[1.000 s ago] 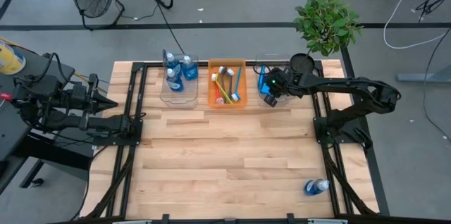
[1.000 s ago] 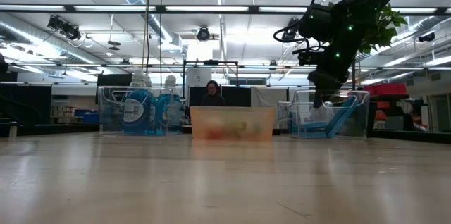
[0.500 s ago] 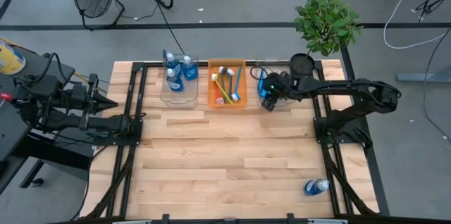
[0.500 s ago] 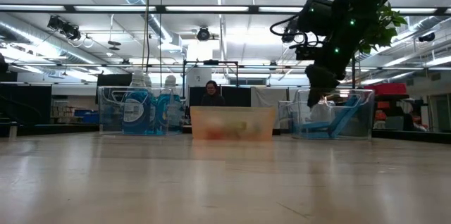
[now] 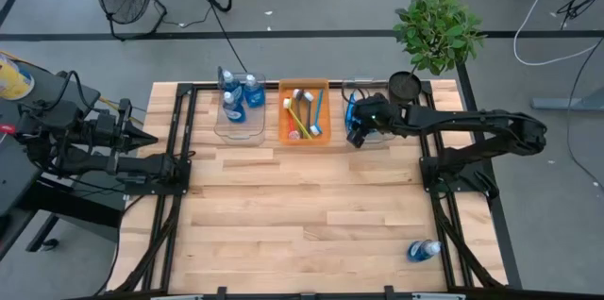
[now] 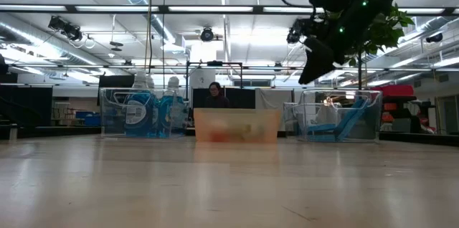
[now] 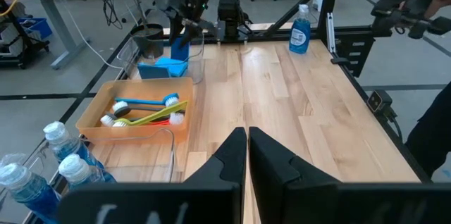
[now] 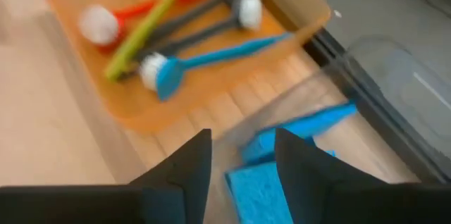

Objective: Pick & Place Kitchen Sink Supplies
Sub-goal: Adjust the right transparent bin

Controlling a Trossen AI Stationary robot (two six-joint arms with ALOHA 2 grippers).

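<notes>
Sorting looks nearly done, one bottle left out on the surface [image 5: 311,206].

Left to right: left end effector [image 7: 246,155] is parked off the left edge, fingers pressed together, holding nothing. Bottles [image 5: 236,94] sit in the clear bin [image 5: 238,128], brushes [image 5: 304,111] in the orange bin [image 5: 304,138], sponges [image 8: 271,182] in the right clear bin [image 6: 337,115]. Right end effector [image 8: 242,155] hangs over that bin, fingers apart and empty. Stray bottle [image 5: 424,249] lies near the surface's front right corner, so I'd guess that's the last job.
</notes>
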